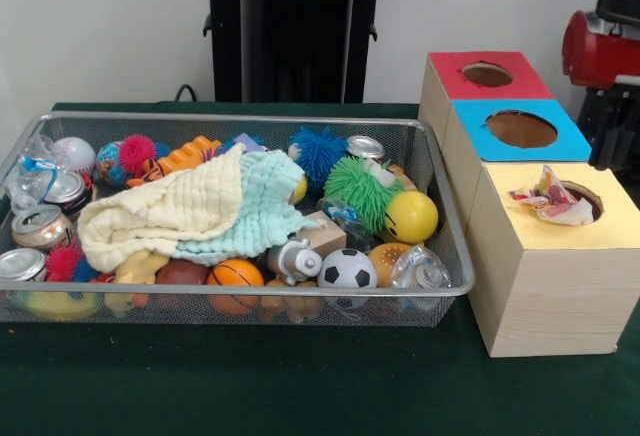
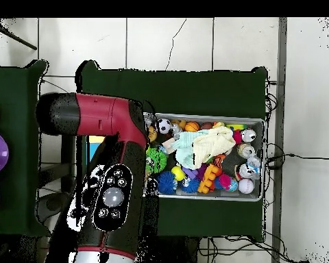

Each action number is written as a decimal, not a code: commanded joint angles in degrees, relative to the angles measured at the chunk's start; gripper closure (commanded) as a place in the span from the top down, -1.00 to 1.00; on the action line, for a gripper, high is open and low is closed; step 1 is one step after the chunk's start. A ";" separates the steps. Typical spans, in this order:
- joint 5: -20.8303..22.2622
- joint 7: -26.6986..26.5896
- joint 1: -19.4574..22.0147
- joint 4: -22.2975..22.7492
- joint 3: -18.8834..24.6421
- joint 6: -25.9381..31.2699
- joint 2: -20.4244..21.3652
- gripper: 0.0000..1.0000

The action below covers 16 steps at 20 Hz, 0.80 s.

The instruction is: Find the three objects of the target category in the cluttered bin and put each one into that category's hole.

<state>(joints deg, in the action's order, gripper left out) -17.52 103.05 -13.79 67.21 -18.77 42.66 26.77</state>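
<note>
The wire mesh bin [image 1: 250,294] is full of toys, balls and cans; it also shows in the overhead view [image 2: 208,117]. One colourfully printed plastic wrapper lies crumpled in the mouth of the round hole [image 1: 592,196] in the yellow-topped wooden box [image 1: 610,231], partly sticking out. The gripper shows at the right edge of the front view. The red and black arm [image 2: 105,171] shows, covering the boxes in the overhead view.
A cream cloth [image 1: 165,211] and a mint cloth [image 1: 265,206] lie over the bin's middle. A blue-topped box [image 1: 470,131] and a red-topped box [image 1: 445,74] stand behind the yellow one. A red part of the arm [image 1: 600,48] shows at the right edge.
</note>
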 commanded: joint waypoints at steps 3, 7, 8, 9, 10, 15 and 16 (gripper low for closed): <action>2.85 9.57 1.17 -3.53 -0.83 6.83 -0.78 -1.00; 5.56 7.04 1.33 -4.90 -3.67 10.31 -0.60 -1.00; 6.40 5.56 1.81 -4.74 -3.87 10.52 -0.41 -1.00; 6.98 4.71 2.16 -4.84 -4.01 10.67 -0.34 -1.00; 7.89 3.36 2.62 -4.19 -4.21 9.93 0.07 -1.00; 10.79 1.23 4.33 -0.16 -4.42 6.02 2.08 -1.00; 11.25 1.21 4.58 0.55 -4.40 5.23 2.46 -1.00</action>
<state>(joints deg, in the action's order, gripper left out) -10.94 103.05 -12.43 62.26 -23.50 44.12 27.55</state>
